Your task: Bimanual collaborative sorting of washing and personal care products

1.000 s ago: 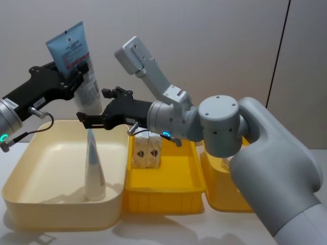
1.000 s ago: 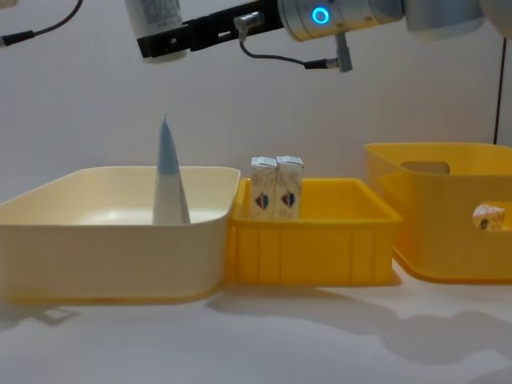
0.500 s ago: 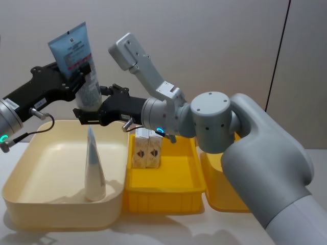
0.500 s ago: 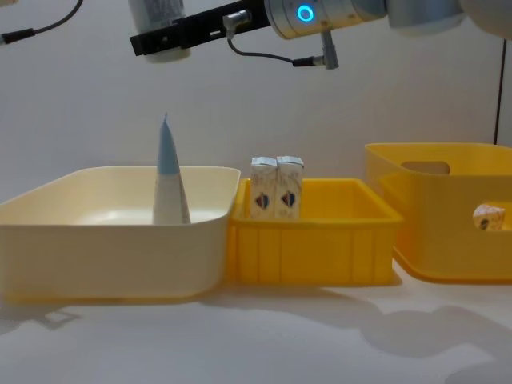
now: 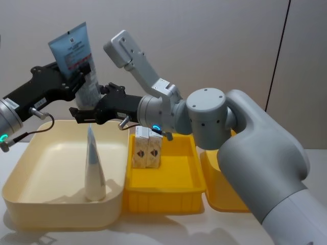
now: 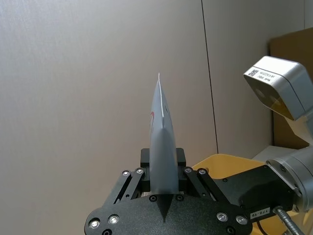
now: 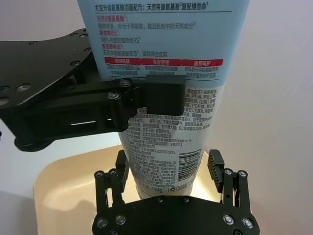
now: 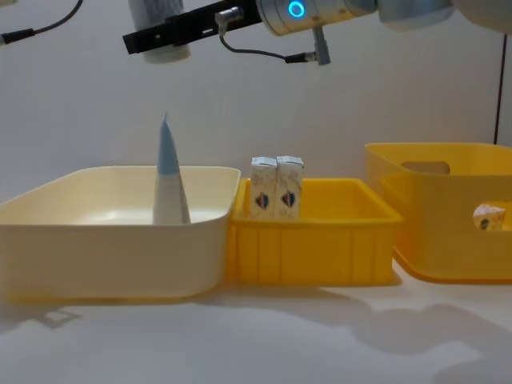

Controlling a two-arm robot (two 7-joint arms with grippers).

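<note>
I see the left gripper point(image 5: 75, 76) clamping the tube point(image 5: 76, 64) mid-body, high at ten o'clock over the cream bin point(image 5: 30, 196). The right gripper point(image 7: 168, 171) straddles its stiff cap end, unclosed. Soft, light; grip low.

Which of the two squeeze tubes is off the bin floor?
The tube held aloft in the left gripper; the other tube stands in the cream bin.

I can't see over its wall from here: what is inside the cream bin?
One light-blue-and-white squeeze tube stands upright, cap down, in the cream bin. The floor around it looks bare; the strip behind the near wall is hidden.
</note>
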